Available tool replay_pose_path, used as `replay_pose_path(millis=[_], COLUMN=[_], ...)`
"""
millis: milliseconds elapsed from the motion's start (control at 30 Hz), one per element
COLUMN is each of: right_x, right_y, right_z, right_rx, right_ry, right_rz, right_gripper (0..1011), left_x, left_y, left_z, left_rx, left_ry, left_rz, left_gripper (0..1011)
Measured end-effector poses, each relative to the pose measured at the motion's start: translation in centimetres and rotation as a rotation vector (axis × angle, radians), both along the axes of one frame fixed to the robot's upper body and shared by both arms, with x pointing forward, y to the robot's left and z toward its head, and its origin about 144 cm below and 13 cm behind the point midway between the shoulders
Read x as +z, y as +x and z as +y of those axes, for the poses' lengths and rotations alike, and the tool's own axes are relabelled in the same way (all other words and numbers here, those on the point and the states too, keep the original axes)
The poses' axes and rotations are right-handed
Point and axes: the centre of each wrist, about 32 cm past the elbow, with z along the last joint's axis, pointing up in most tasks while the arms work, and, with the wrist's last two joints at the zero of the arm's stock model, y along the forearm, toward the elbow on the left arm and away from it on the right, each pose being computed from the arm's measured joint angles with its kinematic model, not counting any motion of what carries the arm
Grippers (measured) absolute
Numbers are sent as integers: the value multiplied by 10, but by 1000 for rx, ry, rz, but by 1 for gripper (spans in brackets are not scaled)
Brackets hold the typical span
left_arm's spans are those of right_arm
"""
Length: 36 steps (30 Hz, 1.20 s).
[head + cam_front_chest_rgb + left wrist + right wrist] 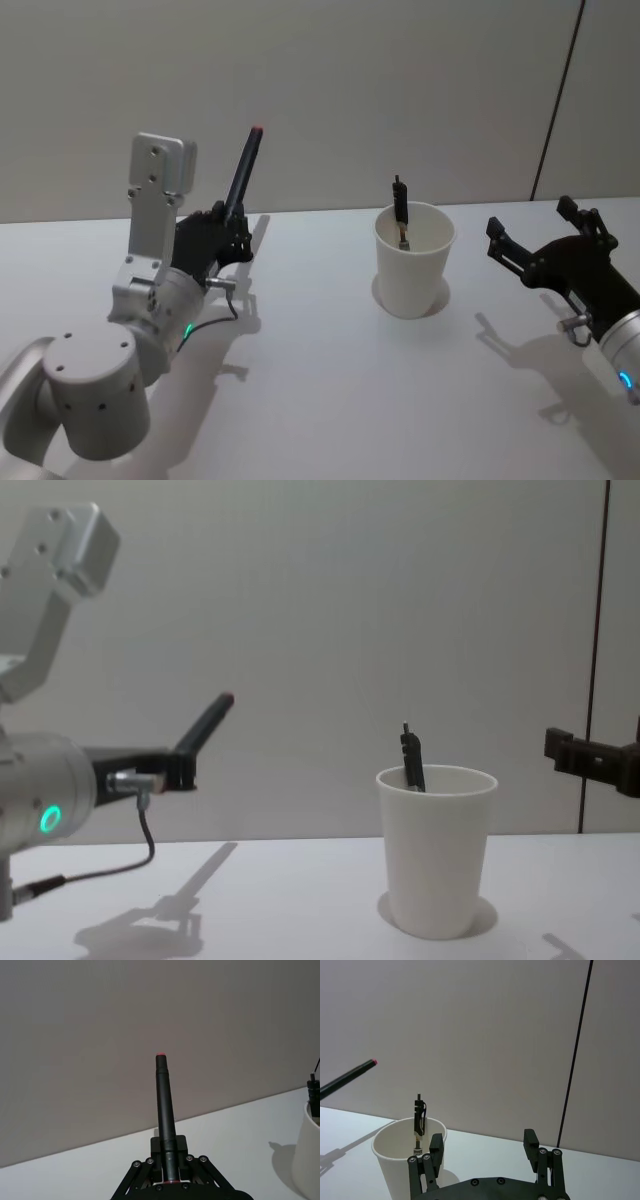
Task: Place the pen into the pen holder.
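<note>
- Over on the left, the left gripper [232,232] is raised off the white table [320,400], its fingers clamped on the lower end of the pen [243,178].
- The pen is dark with a red tip at its top. It sticks up at a slant, leaning towards the middle, and is in the air well apart from the cup.
- In the middle the pen holder [412,275], a plain white paper cup, stands upright on the table. A black clip pen [401,210] leans inside it, its top poking above the rim.
- On the right, the right gripper [532,222] hangs above the table near the cup without touching it, fingers spread apart.
</note>
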Motion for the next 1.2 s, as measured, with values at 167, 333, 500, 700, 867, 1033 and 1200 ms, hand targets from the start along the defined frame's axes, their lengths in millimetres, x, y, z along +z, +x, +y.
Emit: replay_pose_path(millis=[167, 333, 500, 700, 867, 1033, 1200], right_x=[0, 0, 0, 0, 0, 0, 0], right_y=[0, 0, 0, 0, 0, 0, 0], right_z=[0, 0, 0, 0, 0, 0, 0], right_rx=[0, 0, 0, 0, 0, 0, 0], right_ry=[0, 0, 0, 0, 0, 0, 0], right_rz=[0, 0, 0, 0, 0, 0, 0], right_gripper=[1001, 1001, 1001, 1001, 1001, 1001, 1001], left_x=[2, 3, 6, 8, 9, 10, 10], left_y=[-1, -1, 1, 5, 8, 12, 16], left_z=[6, 9, 12, 13, 14, 14, 12], left_rx=[-29, -72, -134, -219, -280, -360, -431], left_ry=[-9, -21, -35, -54, -69, -86, -101], left_rz=[-74, -131, -189, -240, -267, -284, -293], left_gripper=[170, 171, 171, 171, 171, 170, 171])
